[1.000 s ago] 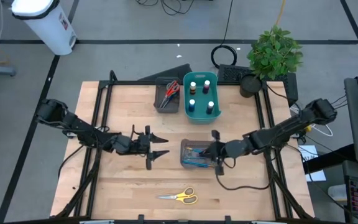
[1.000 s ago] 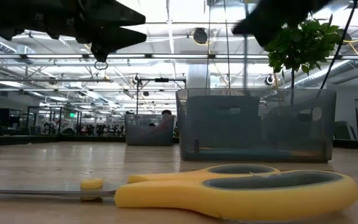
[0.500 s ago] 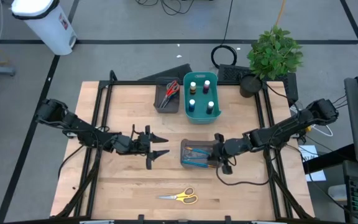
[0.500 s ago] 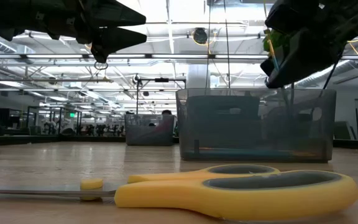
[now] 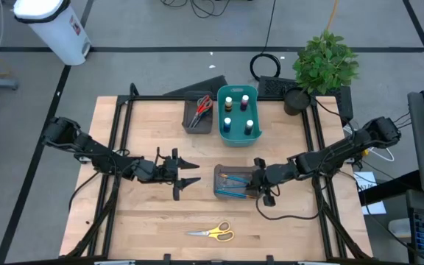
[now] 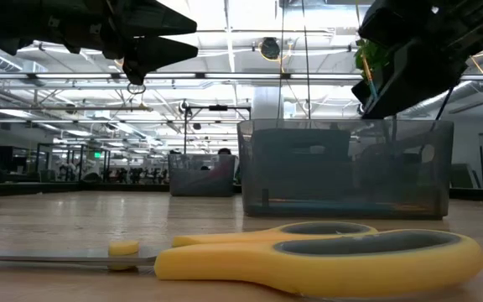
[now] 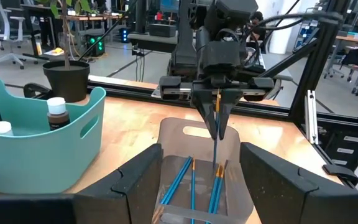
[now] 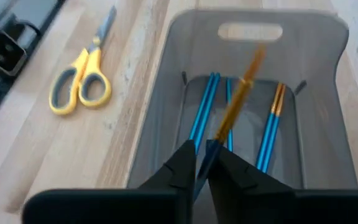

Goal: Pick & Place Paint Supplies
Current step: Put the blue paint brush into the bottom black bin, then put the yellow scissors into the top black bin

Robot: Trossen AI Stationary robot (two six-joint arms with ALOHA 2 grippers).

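Right gripper [image 7: 217,109] pinching one brush [image 7: 216,134]; left gripper [image 5: 185,175] half-open, empty; four bottles [image 5: 228,101].

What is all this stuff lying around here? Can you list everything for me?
Paint bottles: four, white caps, standing in the teal bin.
Scissors: one pair, red handles showing, in the far grey tray.
Brushes: several, blue and orange, in the near grey tray.
Yellow scissors: one, on the table, near edge.
Potted plant: one, green, far right corner.
Left pincer: open, empty, left of the near tray.
Right pincer: over the near tray, pinching one brush.
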